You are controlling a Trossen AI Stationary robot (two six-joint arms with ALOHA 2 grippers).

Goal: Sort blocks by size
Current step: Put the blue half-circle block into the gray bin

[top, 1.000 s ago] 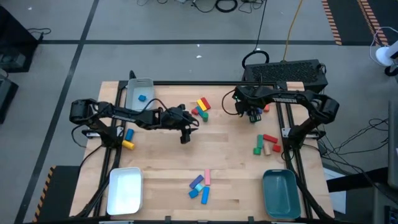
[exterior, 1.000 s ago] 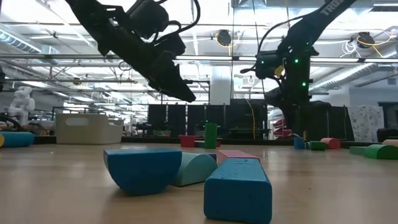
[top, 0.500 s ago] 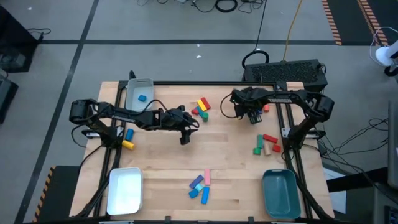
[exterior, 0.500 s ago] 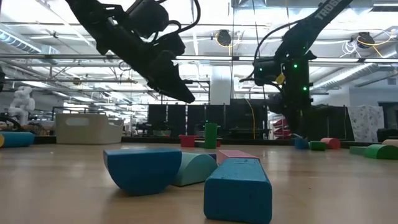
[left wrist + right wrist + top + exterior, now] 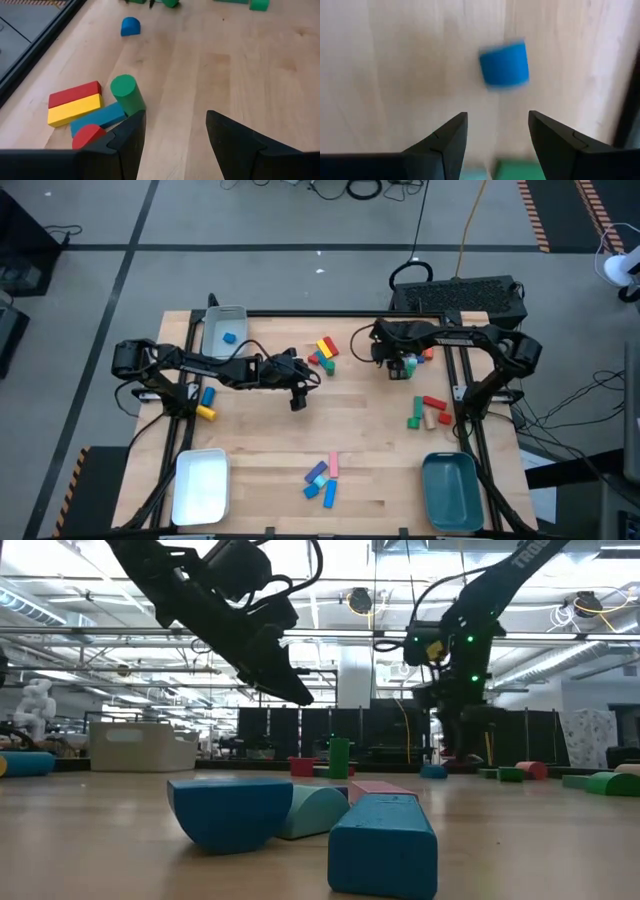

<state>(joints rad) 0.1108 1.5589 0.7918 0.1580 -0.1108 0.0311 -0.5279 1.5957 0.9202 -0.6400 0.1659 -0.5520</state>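
Your right gripper (image 5: 496,137) hangs open above a small blue block (image 5: 504,63) lying loose on the table (image 5: 370,430). Your left gripper (image 5: 175,135), also open and empty, hovers mid-table beside a green cylinder (image 5: 127,94).

high: straight down | low: table level | wrists: close, facing tabletop (image 5: 240,65)

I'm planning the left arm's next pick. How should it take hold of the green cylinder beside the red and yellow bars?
The green cylinder stands nearly upright, touching the blue bar. The open left gripper would probably do best coming from above and closing on its curved sides near the top, with the fingers placed clear of the blue bar.
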